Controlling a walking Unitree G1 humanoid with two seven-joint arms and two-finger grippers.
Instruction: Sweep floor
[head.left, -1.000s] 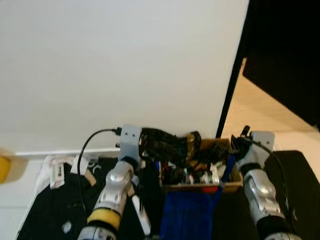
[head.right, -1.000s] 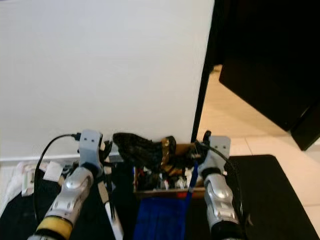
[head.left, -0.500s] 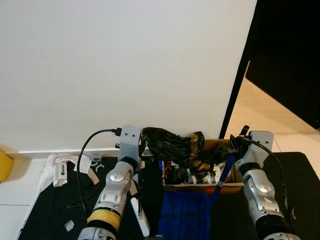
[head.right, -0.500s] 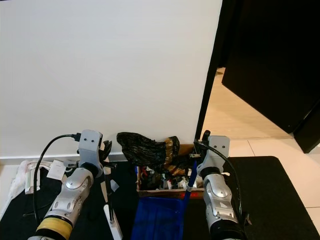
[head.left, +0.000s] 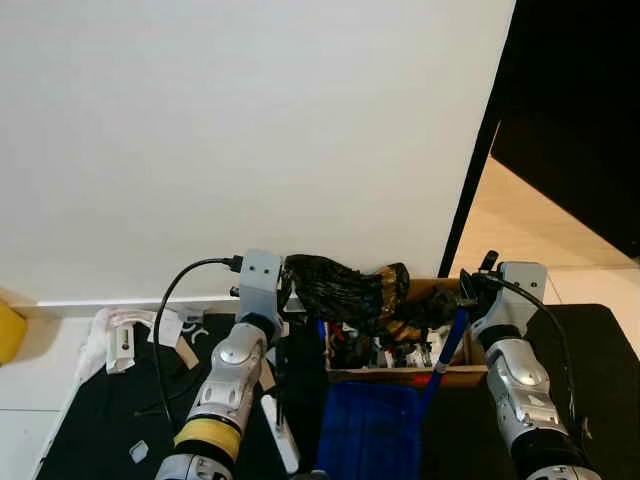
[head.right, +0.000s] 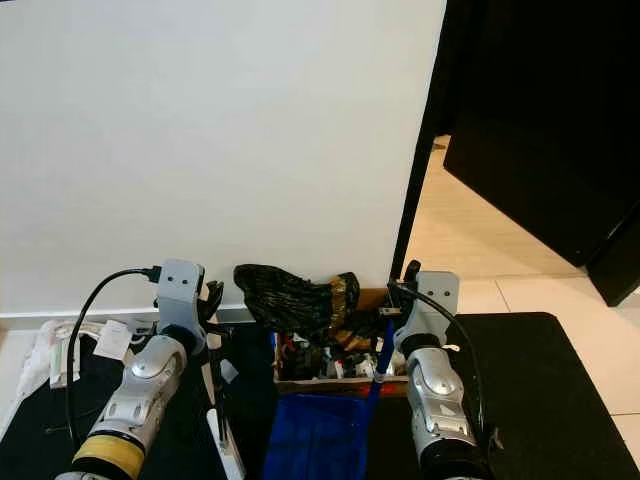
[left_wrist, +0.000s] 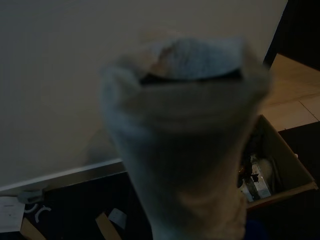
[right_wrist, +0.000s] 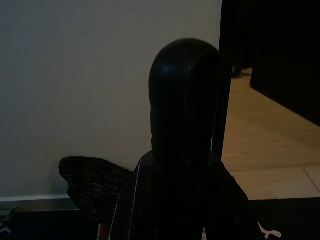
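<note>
My left gripper (head.left: 277, 297) is raised in front of the white wall, shut on a white broom handle (head.left: 279, 428) that runs down past my forearm. In the left wrist view the pale handle end (left_wrist: 185, 130) looms blurred, close to the camera. My right gripper (head.left: 466, 291) is shut on a blue dustpan handle (head.left: 449, 346), which slopes down to the blue dustpan (head.left: 366, 429) low between my arms. The dark rounded handle top (right_wrist: 184, 115) shows in the right wrist view. The broom head is hidden.
A cardboard box (head.left: 404, 375) of clutter stands against the wall, with a crumpled black plastic bag (head.left: 338, 289) over it. A black mat (head.left: 95, 420) carries white scraps (head.left: 125, 336). A dark open doorway (head.left: 570, 120) and tan floor (head.left: 520, 225) lie to the right.
The view shifted slightly a second ago as the camera moved. Over the last half second both arms and their handles stay where they were.
</note>
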